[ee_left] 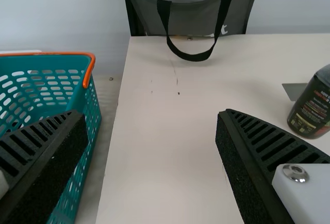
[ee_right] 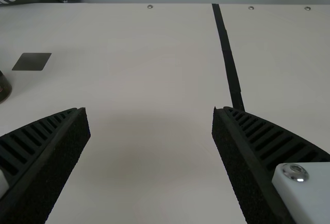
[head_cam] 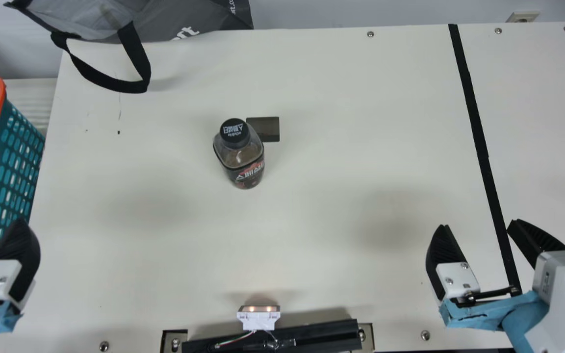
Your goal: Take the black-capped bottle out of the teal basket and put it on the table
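Observation:
The black-capped bottle stands upright on the cream table, left of the main view's middle; the left wrist view has the bottle at its edge. Beside the table's left edge is the teal basket, also in the left wrist view as a teal basket. At the main view's lower left is my left gripper, near the basket; its own view has the left gripper open and empty. Far right of the bottle, my right gripper is open; the right gripper holds nothing in its wrist view.
A dark flat rectangle lies against the bottle's far side. The grey bag stands at the back left, its black strap hanging over the table. A black tape line crosses the right part. A small lit device sits at the front edge.

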Robot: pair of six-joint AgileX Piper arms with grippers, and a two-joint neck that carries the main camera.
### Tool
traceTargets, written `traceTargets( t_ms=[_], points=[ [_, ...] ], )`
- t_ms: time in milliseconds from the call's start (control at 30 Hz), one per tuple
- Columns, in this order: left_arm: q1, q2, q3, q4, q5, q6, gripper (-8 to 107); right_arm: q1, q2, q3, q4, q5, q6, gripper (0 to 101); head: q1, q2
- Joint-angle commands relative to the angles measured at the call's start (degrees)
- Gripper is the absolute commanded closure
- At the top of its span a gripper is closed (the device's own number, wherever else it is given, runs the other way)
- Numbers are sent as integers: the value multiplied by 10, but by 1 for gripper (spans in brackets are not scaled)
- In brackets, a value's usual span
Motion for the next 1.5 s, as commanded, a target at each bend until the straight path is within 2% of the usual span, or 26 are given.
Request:
traceTargets(
  t_ms=[0, 300, 333, 433, 1467],
  points=[
    [18, -8, -1, -27, 10, 31, -8, 0, 0, 0, 0, 0, 0, 10, -2, 5],
    [95, -45, -8, -120, 54, 130, -8, 0, 0, 0, 0, -1, 0, 10, -2, 5],
    [81, -41, -8, -101, 48, 107, -8, 0, 0, 0, 0, -1, 0, 10, -2, 5],
    [95, -45, -8, -119, 54, 129, -8, 0, 0, 0, 0, -1, 0, 10, -2, 5],
    [95, -45, -8, -119, 55, 130, -8, 0, 0, 0, 0, -1, 0, 10, -2, 5]
  ],
)
